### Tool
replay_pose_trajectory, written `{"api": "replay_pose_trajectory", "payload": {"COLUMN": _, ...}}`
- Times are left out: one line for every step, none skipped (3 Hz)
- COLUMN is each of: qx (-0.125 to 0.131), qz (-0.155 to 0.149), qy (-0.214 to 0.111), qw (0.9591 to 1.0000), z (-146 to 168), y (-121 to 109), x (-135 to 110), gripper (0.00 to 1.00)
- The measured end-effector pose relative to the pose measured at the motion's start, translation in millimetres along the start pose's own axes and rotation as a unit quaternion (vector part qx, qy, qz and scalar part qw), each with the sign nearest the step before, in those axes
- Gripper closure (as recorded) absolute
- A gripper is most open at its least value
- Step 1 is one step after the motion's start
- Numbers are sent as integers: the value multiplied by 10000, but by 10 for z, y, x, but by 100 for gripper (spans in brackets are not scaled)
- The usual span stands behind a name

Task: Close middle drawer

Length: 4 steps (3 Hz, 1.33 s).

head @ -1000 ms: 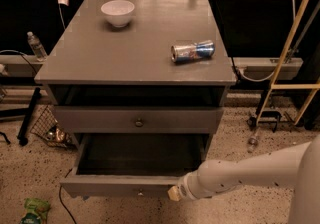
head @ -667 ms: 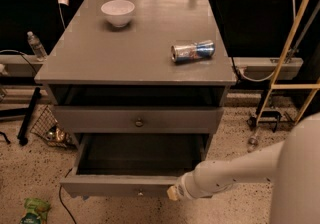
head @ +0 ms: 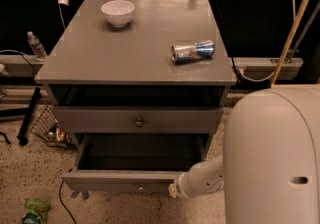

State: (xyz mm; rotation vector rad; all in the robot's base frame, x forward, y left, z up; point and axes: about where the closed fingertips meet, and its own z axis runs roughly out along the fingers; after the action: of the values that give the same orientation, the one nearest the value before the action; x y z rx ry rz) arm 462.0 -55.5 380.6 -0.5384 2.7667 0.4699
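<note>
The middle drawer (head: 120,180) is pulled well out of the grey cabinet (head: 135,63). Its dark inside shows, and its flat front has a small round knob (head: 141,186). Above it the taller top drawer (head: 100,119) with the bigger knob is pushed in. The lowest drawer is hidden under the open one. My gripper (head: 173,189) is at the end of the white arm, at the right part of the middle drawer's front, just right of the knob. Whether it touches the front does not show.
A white bowl (head: 118,12) and a crushed can (head: 193,51) lie on the cabinet top. My bulky white arm link (head: 272,158) fills the lower right. A bottle (head: 36,46), a black stand and a wire basket (head: 50,127) are at the left. Green litter (head: 34,210) lies on the floor.
My large white arm link has swung further into view at the right. The gripper stays at the drawer's front, and the drawer is a little further in than before.
</note>
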Motion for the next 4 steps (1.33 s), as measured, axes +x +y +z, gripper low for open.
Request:
{"api": "replay_pose_trajectory", "payload": {"qx": 64, "qz": 74, "qy": -256, "qw": 9996, "z": 25, "y": -108, "x": -133, "gripper": 100}}
{"api": "replay_pose_trajectory", "payload": {"qx": 59, "qz": 84, "qy": -554, "qw": 9984, "z": 21, "y": -195, "x": -366, "gripper": 100}}
{"api": "replay_pose_trajectory", "payload": {"qx": 4, "qz": -1, "qy": -777, "qw": 9970, "z": 56, "y": -213, "x": -640, "gripper": 100}}
{"api": "replay_pose_trajectory", "payload": {"qx": -75, "qz": -137, "qy": -914, "qw": 9957, "z": 143, "y": -174, "x": -896, "gripper": 100}}
